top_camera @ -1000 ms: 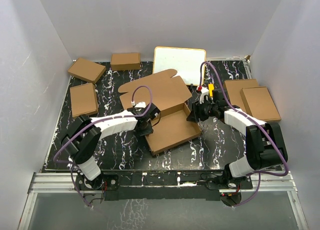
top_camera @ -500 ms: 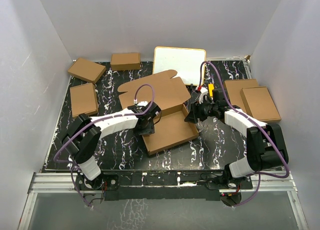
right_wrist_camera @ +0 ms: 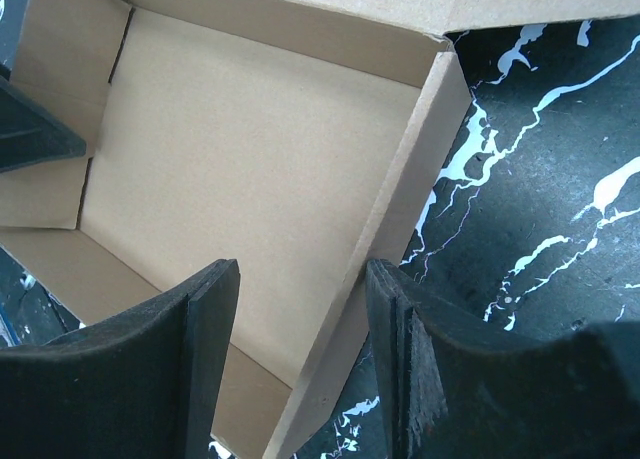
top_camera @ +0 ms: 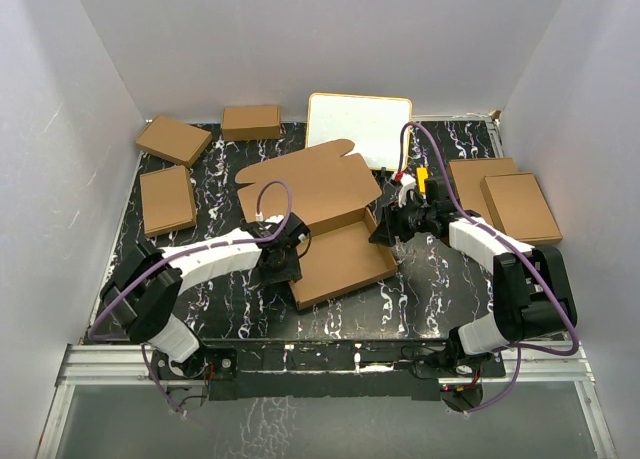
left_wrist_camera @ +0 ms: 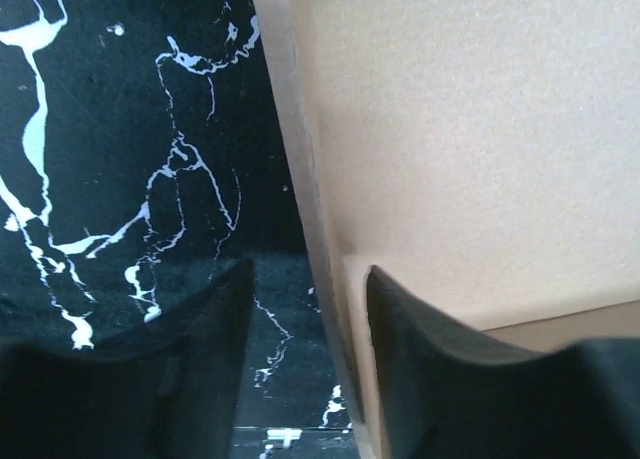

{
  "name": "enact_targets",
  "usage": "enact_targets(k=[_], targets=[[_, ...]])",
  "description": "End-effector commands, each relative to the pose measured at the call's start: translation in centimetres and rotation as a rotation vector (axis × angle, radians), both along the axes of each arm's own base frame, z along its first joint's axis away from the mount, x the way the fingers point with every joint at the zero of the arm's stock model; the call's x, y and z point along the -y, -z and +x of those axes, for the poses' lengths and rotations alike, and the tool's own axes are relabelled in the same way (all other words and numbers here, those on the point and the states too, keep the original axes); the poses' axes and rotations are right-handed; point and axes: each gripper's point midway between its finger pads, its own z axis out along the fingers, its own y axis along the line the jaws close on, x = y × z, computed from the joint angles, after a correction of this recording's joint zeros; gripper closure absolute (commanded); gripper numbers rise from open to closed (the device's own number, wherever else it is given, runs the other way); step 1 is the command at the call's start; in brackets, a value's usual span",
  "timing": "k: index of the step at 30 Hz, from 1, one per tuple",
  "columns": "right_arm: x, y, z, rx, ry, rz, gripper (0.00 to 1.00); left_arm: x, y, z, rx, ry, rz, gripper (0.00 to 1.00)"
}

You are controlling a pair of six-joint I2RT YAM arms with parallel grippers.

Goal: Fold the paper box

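Note:
The paper box lies mid-table as a half-formed shallow tray with raised side walls, and its lid flap lies open toward the back. My left gripper is open at the tray's left wall. In the left wrist view that wall stands between the two fingers of my left gripper. My right gripper is open at the tray's right wall. In the right wrist view the wall runs between the fingers of my right gripper, with the tray floor beyond.
Small ready-folded brown boxes lie at the back left, the back and the left, and two lie at the right. A white-faced board leans at the back. Grey enclosure walls surround the table.
My left gripper has moved toward the near left along the tray's left wall. The tray has shifted slightly left. My right gripper has barely moved.

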Motion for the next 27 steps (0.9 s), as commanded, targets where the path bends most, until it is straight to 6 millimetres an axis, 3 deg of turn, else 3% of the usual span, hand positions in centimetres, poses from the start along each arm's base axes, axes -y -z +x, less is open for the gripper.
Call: enact_targets(k=[1,5,9,14,15,17,18,27], targets=[[-0.3,-1.2,0.6,0.084,-0.022,0.009,0.42,0.3,0.5,-0.2,-0.013,-0.016,0.002,0.60],[-0.3,-1.2,0.6,0.086,-0.022,0.006,0.42,-0.3,1.4,0.1,-0.030,0.014,0.070,0.97],[-0.2,-1.3,0.7,0.093,-0.019,0.004,0.42,-1.1,1.9,0.0,-0.048,0.041,0.132,1.00],[-0.2,-1.3,0.6,0.091,-0.023,0.006,0.41,-1.4,1.1,0.6,-0.019,0.060,0.160,1.00],[-0.2,-1.4,0.6,0.092,-0.027,0.007,0.41,-1.4,0.8,0.9,-0.009,0.065,0.161,0.99],[-0.3,-1.7,0.5,0.106,-0.047,0.013,0.41,-1.4,0.1,1.2,0.014,0.071,0.163,0.73],[-0.3,-1.9,0.4,0.113,-0.058,0.019,0.40,-1.6,-0.2,1.4,0.025,0.069,0.168,0.65],[0.2,-4.0,-0.5,0.164,-0.155,0.092,0.37,-1.8,-3.9,2.7,0.172,0.052,0.106,0.41]])
